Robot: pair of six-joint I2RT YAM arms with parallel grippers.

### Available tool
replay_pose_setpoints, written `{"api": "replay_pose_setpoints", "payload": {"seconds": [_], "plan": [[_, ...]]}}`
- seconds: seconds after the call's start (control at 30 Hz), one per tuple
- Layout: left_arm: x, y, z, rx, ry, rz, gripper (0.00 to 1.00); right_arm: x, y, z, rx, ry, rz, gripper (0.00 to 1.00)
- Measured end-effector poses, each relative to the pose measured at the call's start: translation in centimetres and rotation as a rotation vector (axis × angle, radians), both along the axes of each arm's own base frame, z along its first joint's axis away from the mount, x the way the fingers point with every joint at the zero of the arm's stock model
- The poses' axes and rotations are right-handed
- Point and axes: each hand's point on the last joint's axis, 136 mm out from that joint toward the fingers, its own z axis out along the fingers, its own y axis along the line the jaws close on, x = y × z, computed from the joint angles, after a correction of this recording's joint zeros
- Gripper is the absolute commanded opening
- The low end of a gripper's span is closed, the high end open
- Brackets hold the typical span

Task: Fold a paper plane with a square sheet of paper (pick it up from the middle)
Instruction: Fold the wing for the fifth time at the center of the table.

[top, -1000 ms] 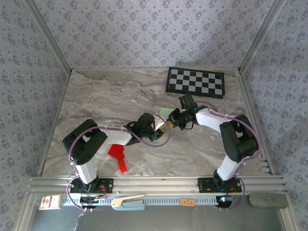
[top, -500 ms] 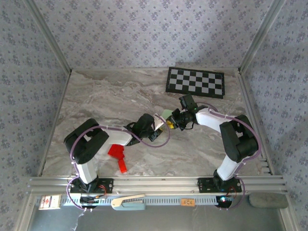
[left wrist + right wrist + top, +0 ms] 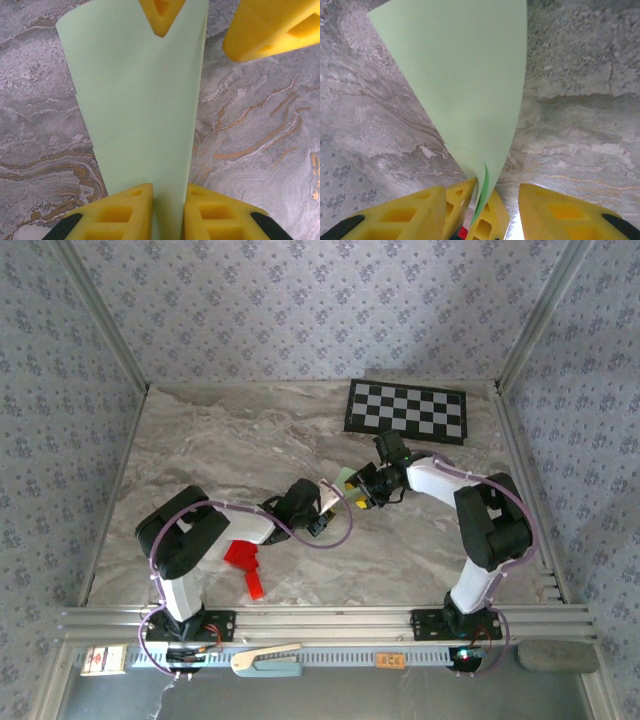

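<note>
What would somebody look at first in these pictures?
Probably the pale green paper in the middle of the table, pinched at its narrow end by the left gripper. The right gripper sits open at the sheet's side edge, so the two meet nose to nose. A bright red paper shape lies at the near left.

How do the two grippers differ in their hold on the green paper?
The left gripper is pinched shut on the green paper; the right gripper stands open. The left's fingers sandwich the sheet, while the right's straddle its side edge with gaps. Both have yellow fingers.
</note>
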Motion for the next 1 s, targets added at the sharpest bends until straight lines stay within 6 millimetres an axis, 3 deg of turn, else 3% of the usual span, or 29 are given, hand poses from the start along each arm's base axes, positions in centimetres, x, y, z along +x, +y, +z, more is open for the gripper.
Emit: {"api": "replay_pose_setpoints", "payload": {"seconds": [0.47,1.0], "plan": [[-0.7,-0.4,-0.1,-0.021,0.025,-0.033,0.18,-0.3,0.4,-1.7,0.006,0.058,0.020,0.44],[-1.0,-0.7,-0.1,-0.044,0.052,-0.055,0.22,-0.1,1.0,-0.9,0.036,0.047,0.049,0.15]]}}
